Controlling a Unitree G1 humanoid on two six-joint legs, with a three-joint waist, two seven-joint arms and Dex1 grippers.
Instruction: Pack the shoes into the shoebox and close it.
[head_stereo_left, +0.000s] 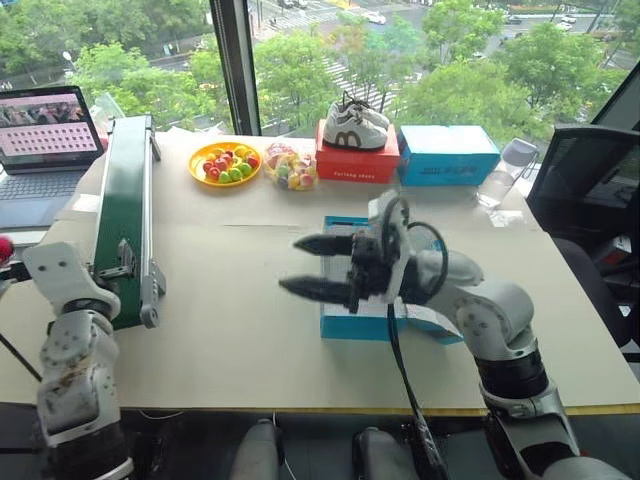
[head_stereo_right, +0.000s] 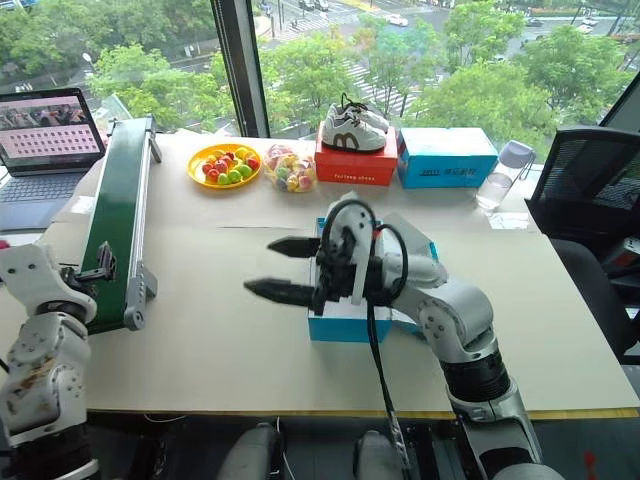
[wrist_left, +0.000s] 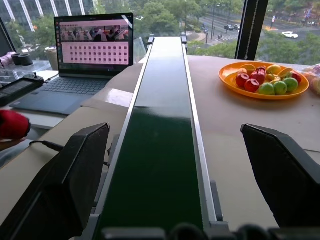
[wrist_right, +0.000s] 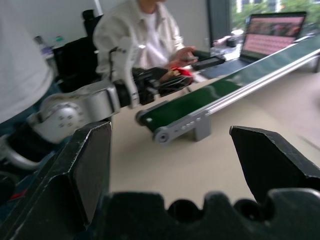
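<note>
Directly behind the right gripper (head_stereo_right: 282, 268), whose jaws stand wide apart and empty, lies the blue shoebox (head_stereo_right: 345, 322) on the table, lid open; its long side runs away from the camera toward the window, and what it holds cannot be seen. Beyond that gripper's fingertips stretches bare tabletop (head_stereo_left: 230, 300), then the green conveyor belt (head_stereo_left: 125, 215). The left gripper (wrist_left: 175, 200) also gapes open, holding nothing, its jaws straddling the near end of the belt, which runs lengthwise away between them. A small red thing (wrist_left: 12, 125) shows outside the left gripper's jaws, beside the belt; whether it is a shoe cannot be told. Well past the right gripper, by the window, sit an orange plate of fruit (head_stereo_left: 224, 162), a red box (head_stereo_left: 357, 163) topped with white sneakers (head_stereo_left: 355, 125), and another blue box (head_stereo_left: 448, 155). An open laptop (head_stereo_left: 42, 135) stands beside the belt's far end. Trees and streets fill the window. A person in a pale jacket (wrist_right: 150, 30) sits beyond the belt.
</note>
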